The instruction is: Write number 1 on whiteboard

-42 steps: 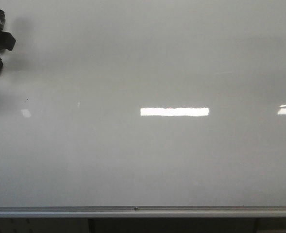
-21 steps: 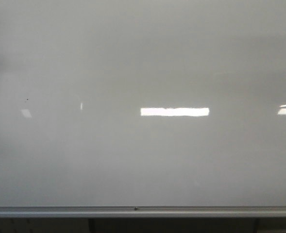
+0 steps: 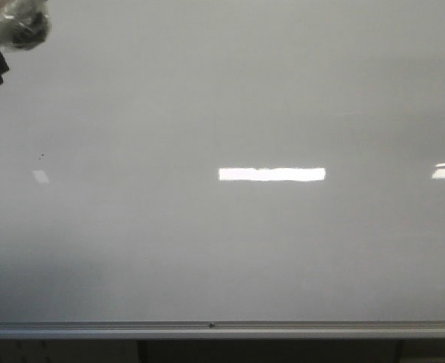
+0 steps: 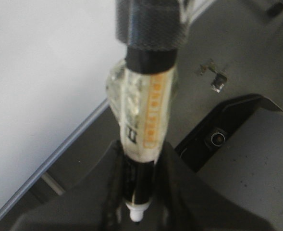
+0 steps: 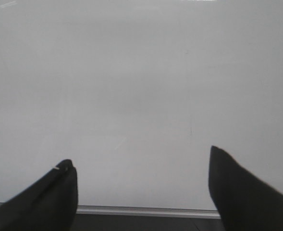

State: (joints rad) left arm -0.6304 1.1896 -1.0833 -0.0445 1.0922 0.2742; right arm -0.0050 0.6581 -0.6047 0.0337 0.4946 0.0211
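Whiteboard fills nearly the whole front view, glossy and pale grey, with its silver rail along the 6 o'clock edge. I find no number 1 on it; only a tiny dark speck at about 9 o'clock and bright light reflections near centre and at 3 o'clock.

Left side: my left gripper is clamped on a marker, the fingers pressing the barrel just above the white end. The marker is a stiff black tube wrapped in clear tape, with a padded sleeve on its far half. In the front view it shows only as a blurred shape at 11 o'clock, and I cannot tell whether the tip touches the board.

Handling judgement: the marker is light and rigid, but the tape is smooth, so it could slide in the jaws under pressure. The present hold low on the barrel looks sound to me. The board is hard and slick; light contact should suffice.

Right side: my right gripper stands spread wide and empty, facing bare board above the rail.
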